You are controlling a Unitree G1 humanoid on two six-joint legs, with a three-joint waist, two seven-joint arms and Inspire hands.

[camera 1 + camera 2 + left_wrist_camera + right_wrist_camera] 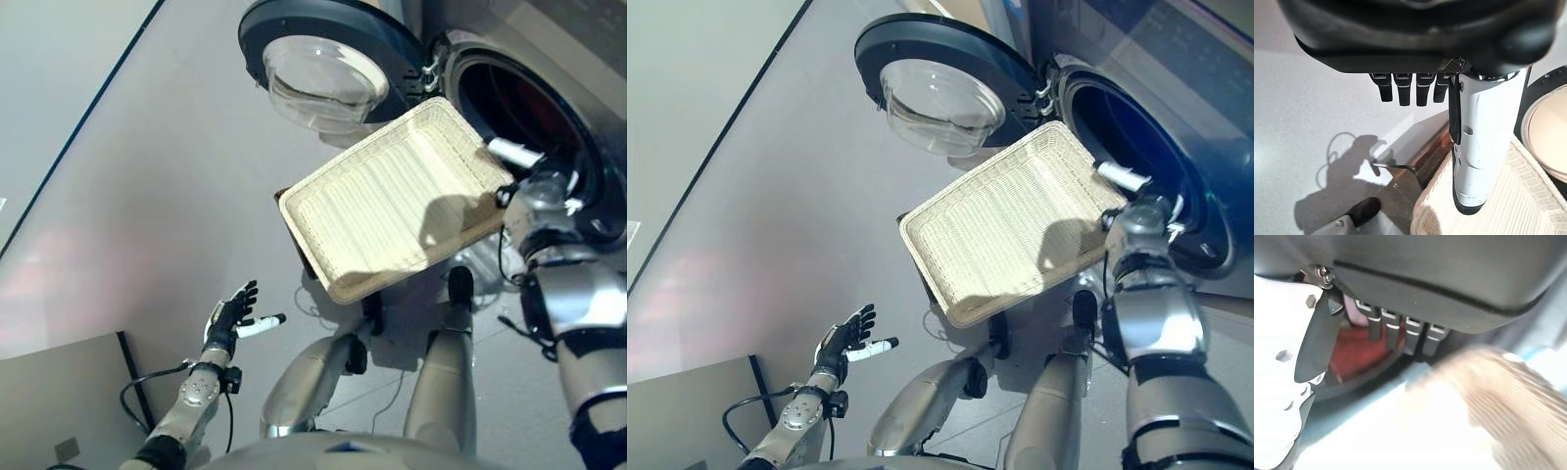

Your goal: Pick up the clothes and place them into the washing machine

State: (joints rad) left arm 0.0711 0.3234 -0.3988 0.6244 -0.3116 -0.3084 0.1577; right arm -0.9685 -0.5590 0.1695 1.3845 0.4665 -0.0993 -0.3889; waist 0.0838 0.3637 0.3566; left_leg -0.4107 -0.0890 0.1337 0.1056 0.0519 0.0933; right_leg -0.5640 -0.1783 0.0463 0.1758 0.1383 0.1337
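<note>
Red clothes (pixel 1354 350) inside washing machine (pixel 549 108) | right hand (pixel 534 181) at opening

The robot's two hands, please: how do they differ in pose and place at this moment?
The right hand is raised at the washing machine opening, beside the right-hand corner of the white basket, whereas the left hand is low over the bare floor, apart from everything. The left hand's fingers are spread and empty; the right hand's fingers are mostly hidden from the head views. Both are dark with a white-covered thumb.
</note>
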